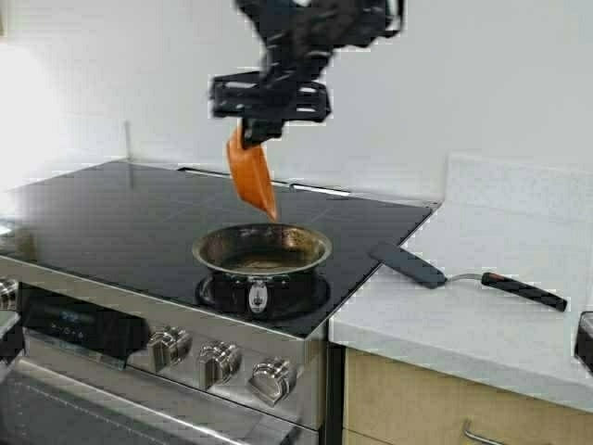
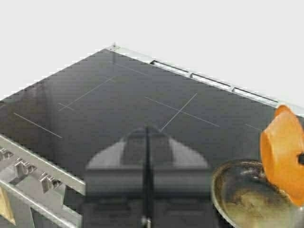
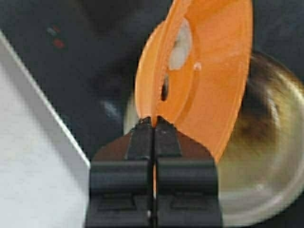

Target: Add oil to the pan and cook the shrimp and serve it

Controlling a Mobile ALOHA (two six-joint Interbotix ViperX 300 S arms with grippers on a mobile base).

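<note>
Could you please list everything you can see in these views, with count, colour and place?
pan: one, steel with browned inside, on the stove's front right burner.
orange bowl: one, tipped steeply above the pan.
shrimp: pale piece, count unclear, inside the tipped bowl.
stove: one, black glass top, steel front.
knobs: four in view, silver, stove front.
spatula: one, black, on the counter.
counter: one, white, right of the stove.
right gripper: pinching the bowl's rim.
left gripper: above the stove top.

Right pincer [image 1: 252, 139] up high, pointing down, fingers pressed tight together. Left pincer [image 2: 146, 190] high, fingers pressed together, holding nothing.
</note>
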